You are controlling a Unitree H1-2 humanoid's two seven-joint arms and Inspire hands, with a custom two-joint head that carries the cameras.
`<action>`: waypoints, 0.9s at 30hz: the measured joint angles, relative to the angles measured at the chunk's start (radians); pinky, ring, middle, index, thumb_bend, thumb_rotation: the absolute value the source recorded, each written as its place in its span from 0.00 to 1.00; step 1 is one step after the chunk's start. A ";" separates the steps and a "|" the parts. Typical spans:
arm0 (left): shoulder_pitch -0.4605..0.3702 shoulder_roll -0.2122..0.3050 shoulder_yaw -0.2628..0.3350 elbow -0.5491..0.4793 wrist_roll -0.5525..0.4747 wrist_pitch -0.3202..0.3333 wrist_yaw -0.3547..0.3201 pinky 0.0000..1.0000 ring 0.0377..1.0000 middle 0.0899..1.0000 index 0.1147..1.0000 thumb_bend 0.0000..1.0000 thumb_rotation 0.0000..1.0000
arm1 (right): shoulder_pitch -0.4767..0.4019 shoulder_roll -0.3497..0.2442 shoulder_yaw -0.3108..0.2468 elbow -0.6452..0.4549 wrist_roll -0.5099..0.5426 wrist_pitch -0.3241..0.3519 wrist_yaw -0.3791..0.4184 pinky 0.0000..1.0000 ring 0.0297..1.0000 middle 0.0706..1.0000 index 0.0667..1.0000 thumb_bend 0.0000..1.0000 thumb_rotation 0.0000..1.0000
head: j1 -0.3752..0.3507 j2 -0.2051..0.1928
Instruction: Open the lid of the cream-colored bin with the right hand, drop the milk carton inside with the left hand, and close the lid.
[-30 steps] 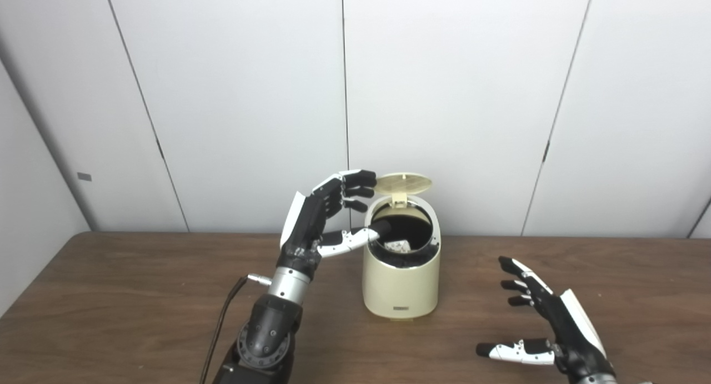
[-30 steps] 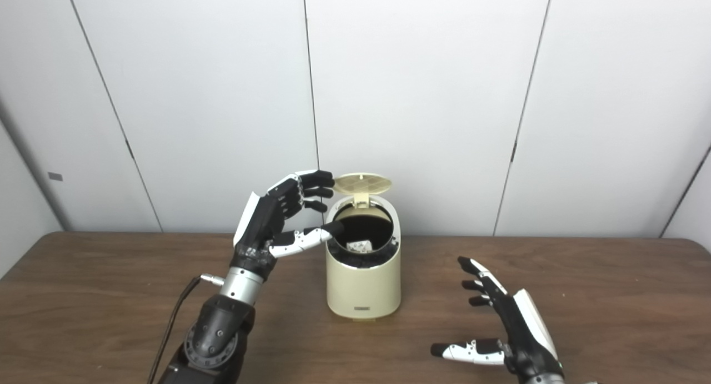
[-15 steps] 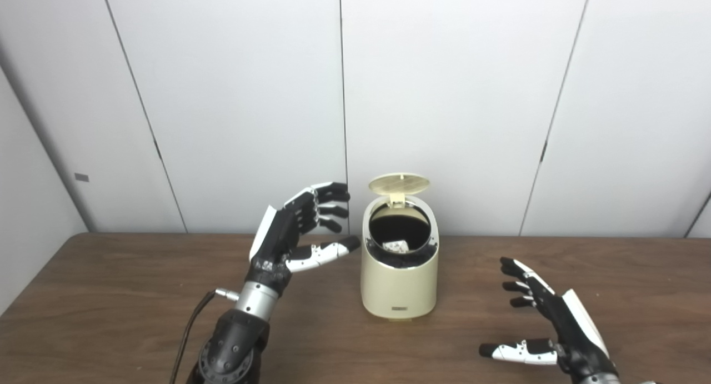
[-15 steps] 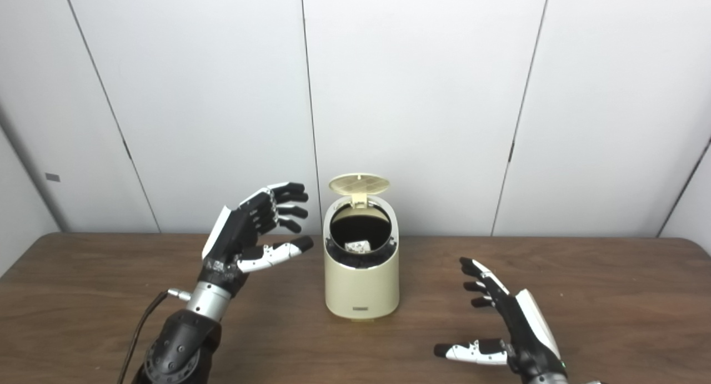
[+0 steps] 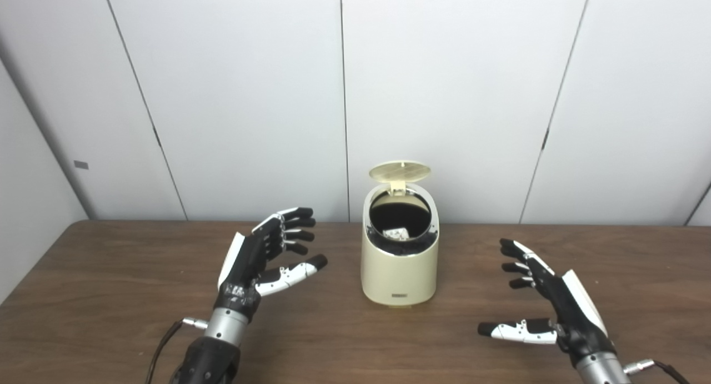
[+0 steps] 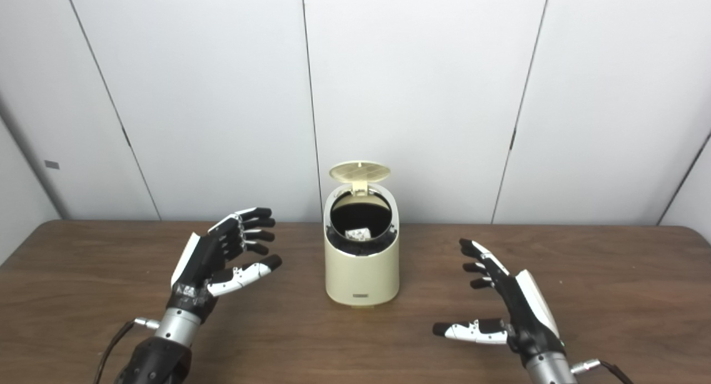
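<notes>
Carton (image 5: pixel 395 234) lay inside the bin (image 5: pixel 399 262), whose lid (image 5: pixel 400 171) stood upright. Both the left hand (image 5: pixel 266 256) and right hand (image 5: pixel 547 300) hovered over the table (image 5: pixel 111 295), fingers spread, holding nothing. Closing risk: a sideways push on the lid might tip or slide the light bin.

Cream-coloured bin (image 5: pixel 399 273) with dark interior and cream lid (image 5: pixel 400 171), white milk carton (image 5: pixel 395 233) inside, dark brown wood-grain worktop (image 5: pixel 111 295), each robot hand black and white.
</notes>
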 measured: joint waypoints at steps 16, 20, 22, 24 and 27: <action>0.097 -0.014 -0.005 0.068 0.024 -0.003 0.001 0.64 0.67 0.71 0.73 0.70 0.08 | -0.070 0.002 0.002 -0.001 0.000 0.001 0.008 0.66 0.80 0.86 0.87 0.72 0.49 | -0.021 -0.023; 0.103 -0.017 -0.010 0.084 0.025 -0.030 -0.003 0.64 0.69 0.72 0.74 0.68 0.05 | -0.117 0.002 0.007 0.000 0.000 0.003 0.015 0.71 0.82 0.87 0.87 0.72 0.56 | -0.020 -0.029; 0.100 -0.017 -0.010 0.090 0.026 -0.045 -0.005 0.62 0.68 0.72 0.74 0.68 0.05 | -0.146 0.001 0.012 0.000 -0.001 0.004 0.026 0.72 0.82 0.86 0.86 0.71 0.58 | -0.021 -0.032; 0.099 -0.017 -0.011 0.092 0.027 -0.048 -0.005 0.61 0.67 0.71 0.73 0.67 0.05 | -0.179 -0.001 0.016 0.000 -0.007 0.009 0.034 0.72 0.82 0.87 0.85 0.72 0.58 | -0.021 -0.032; 0.098 -0.017 -0.012 0.093 0.032 -0.055 -0.005 0.58 0.66 0.70 0.72 0.68 0.05 | -0.225 -0.003 0.019 0.000 -0.009 0.034 0.055 0.72 0.83 0.86 0.81 0.78 0.58 | -0.023 -0.040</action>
